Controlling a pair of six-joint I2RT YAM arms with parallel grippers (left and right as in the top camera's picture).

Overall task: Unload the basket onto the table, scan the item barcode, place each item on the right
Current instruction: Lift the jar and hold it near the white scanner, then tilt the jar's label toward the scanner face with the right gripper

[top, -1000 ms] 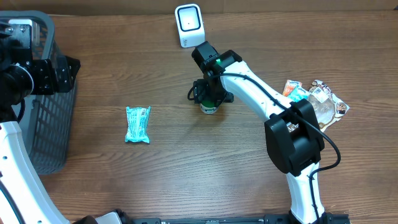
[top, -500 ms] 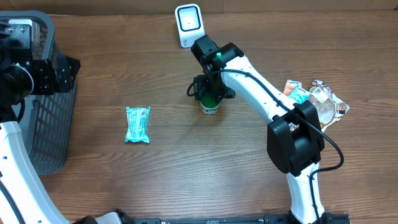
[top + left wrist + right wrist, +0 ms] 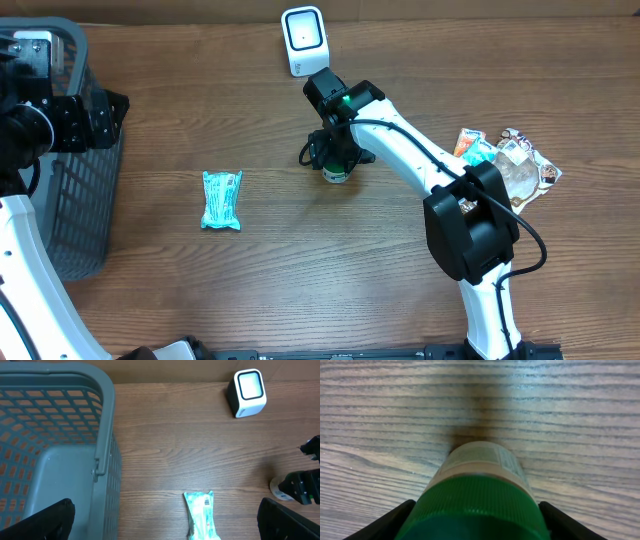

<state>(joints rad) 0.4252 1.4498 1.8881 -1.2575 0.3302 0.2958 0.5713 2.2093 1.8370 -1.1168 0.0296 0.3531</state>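
Observation:
The item, a small pale bottle with a green ribbed cap (image 3: 480, 495), stands on the wooden table (image 3: 335, 173) a short way in front of the white barcode scanner (image 3: 303, 40). My right gripper (image 3: 476, 522) comes down over it, still open around the cap, with a black finger (image 3: 387, 524) at each side. In the overhead view the right gripper (image 3: 336, 158) covers most of the bottle. My left gripper (image 3: 167, 522) hangs open high above the table's left part, by the basket, holding nothing.
A grey mesh basket (image 3: 60, 230) stands at the left edge. A teal snack packet (image 3: 221, 200) lies flat between basket and bottle. Several colourful packets (image 3: 510, 160) lie at the right. The scanner (image 3: 247, 392) faces up at the back.
The right wrist swung slightly toward the scanner and back again. The bottle has stayed at about the same spot. The left arm has not moved.

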